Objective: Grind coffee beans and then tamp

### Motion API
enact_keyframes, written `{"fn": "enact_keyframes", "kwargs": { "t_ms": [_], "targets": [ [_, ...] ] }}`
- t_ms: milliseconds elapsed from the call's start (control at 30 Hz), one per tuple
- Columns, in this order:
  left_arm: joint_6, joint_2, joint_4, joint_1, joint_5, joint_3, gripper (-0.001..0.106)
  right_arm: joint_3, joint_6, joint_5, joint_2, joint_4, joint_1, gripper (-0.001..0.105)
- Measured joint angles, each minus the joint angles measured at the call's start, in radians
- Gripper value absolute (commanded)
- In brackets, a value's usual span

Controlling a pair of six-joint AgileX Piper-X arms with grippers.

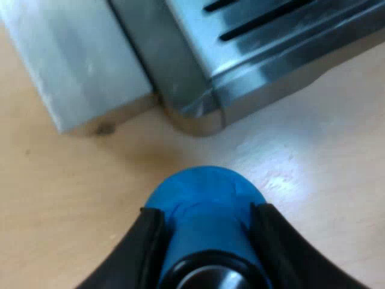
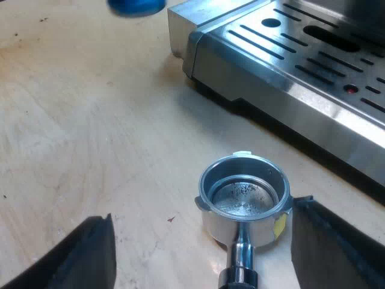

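Blue tamper [image 1: 204, 192] is clamped in our left claw [image 1: 207, 211]. The black fingers [image 1: 150, 241] press on both its sides, and its rounded end pokes out past the tips. It hangs low over the pale wood tabletop [image 1: 60, 198]; we cannot tell whether it touches. At 12 o'clock off the tips is the steel corner of the espresso machine [image 1: 252, 54], near but apart from the tamper.

Our right claw [image 2: 204, 211] is spread wide and grips nothing. The holder [image 2: 243, 198] stands on the tabletop [image 2: 90, 120] between its fingers [image 2: 90, 253], basket mouth up.

Dial on the basket, handle neck at 6:
- The machine's slotted drip tray [image 2: 289, 66] spans 12 to 3, near the basket but not touching it.
- A yellow tag [image 2: 280, 226] sits on the basket wall at about 4.
- One fingertip is just beside the basket's ear at 3; we cannot tell if they touch.
- The tamper [image 2: 135, 6] is at 11, well apart from the holder, by the machine's corner.

Basket contents: the bare metal floor shows, with a few dark specks on it.
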Motion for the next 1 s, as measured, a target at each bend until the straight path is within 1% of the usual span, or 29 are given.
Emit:
{"fn": "enact_keyframes", "kwargs": {
  "t_ms": [200, 367, 467, 500, 633, 800, 867, 900, 933, 967, 1000],
  "targets": [
    [0.002, 0.000, -0.025, 0.003, -0.006, 0.056, 0.000, 0.000, 0.000, 0.000, 0.000, -0.003, 0.000, 0.063],
    [0.003, -0.004, -0.098, 0.003, -0.006, 0.130, 0.000, 0.000, 0.000, 0.000, 0.000, -0.039, 0.000, 0.063],
    [0.003, -0.004, -0.119, 0.003, -0.007, 0.154, 0.000, 0.000, 0.000, 0.000, 0.000, -0.045, 0.000, 0.063],
    [0.003, -0.004, -0.143, 0.003, -0.007, 0.164, 0.000, 0.000, 0.000, 0.000, 0.000, -0.045, 0.000, 0.063],
    [0.003, 0.019, -0.172, 0.003, -0.003, 0.169, 0.000, 0.000, 0.000, 0.000, 0.000, -0.045, 0.000, 0.063],
    [0.003, 0.089, -0.204, 0.003, -0.003, 0.181, 0.000, 0.000, 0.000, 0.000, 0.000, -0.045, 0.000, 0.063],
    [0.003, 0.108, -0.212, 0.003, 0.011, 0.181, 0.000, 0.000, 0.000, -0.005, 0.000, -0.045, 0.000, 0.063],
    [0.003, 0.116, -0.218, 0.003, 0.035, 0.181, 0.000, 0.000, 0.000, -0.008, 0.000, -0.045, 0.000, 0.063],
    [0.003, 0.123, -0.222, 0.003, 0.087, 0.181, 0.000, 0.000, 0.000, -0.027, 0.000, -0.047, 0.000, 0.063],
    [0.003, 0.123, -0.223, 0.003, 0.087, 0.181, 0.000, 0.000, 0.000, -0.027, 0.000, -0.047, 0.000, 0.063],
    [0.003, 0.123, -0.226, 0.003, 0.109, 0.181, 0.000, 0.000, 0.000, -0.026, 0.000, -0.046, 0.000, 0.063]
  ]
}}
